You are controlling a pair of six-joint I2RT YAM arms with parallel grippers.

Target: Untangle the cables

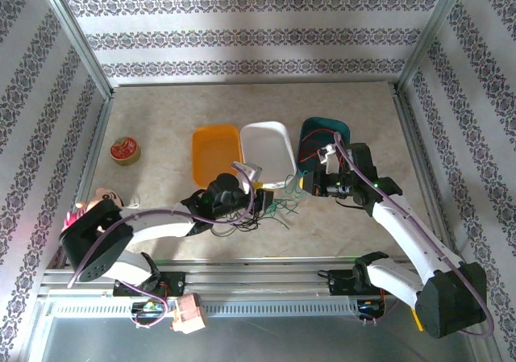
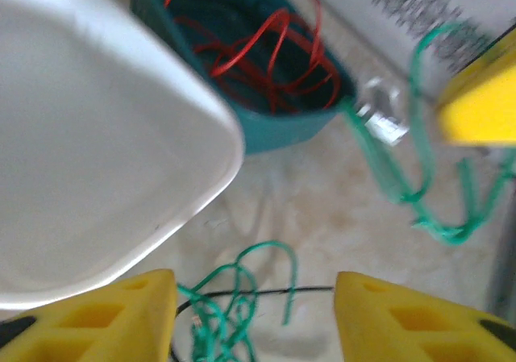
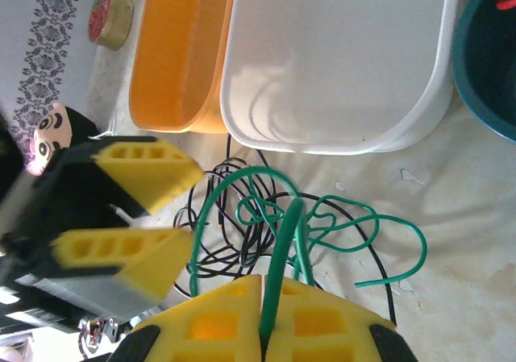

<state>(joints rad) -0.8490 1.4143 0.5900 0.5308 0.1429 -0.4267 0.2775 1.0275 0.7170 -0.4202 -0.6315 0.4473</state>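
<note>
You had the right gripper point(image 3: 264, 297) pressed together on the green cable point(image 3: 339, 225), with one strand running up out of the seam between its yellow fingers. From that pinch the green cable spread in loose loops over the table point(image 3: 468, 217), just in front of the near edge of the white tray point(image 3: 339, 56). The black cable point(image 2: 310, 289) lay on the table in thin coils, crossing under and through the green loops. You had the left gripper point(image 2: 254, 285) spread, its two yellow fingers well apart and gripping nothing; a knot of green cable and a run of black cable lay on the table between them. The two grippers stood near each other, facing across the tangle. The red cable point(image 2: 274, 56) was coiled inside the teal tray point(image 2: 282, 132), apart from the other two. The teal tray sat just beside the white tray, and the orange tray point(image 3: 177, 56) sat against the white tray's other side. A round red tin point(image 1: 124, 150) and a panda toy point(image 1: 106, 197) rested on the table's left.
</note>
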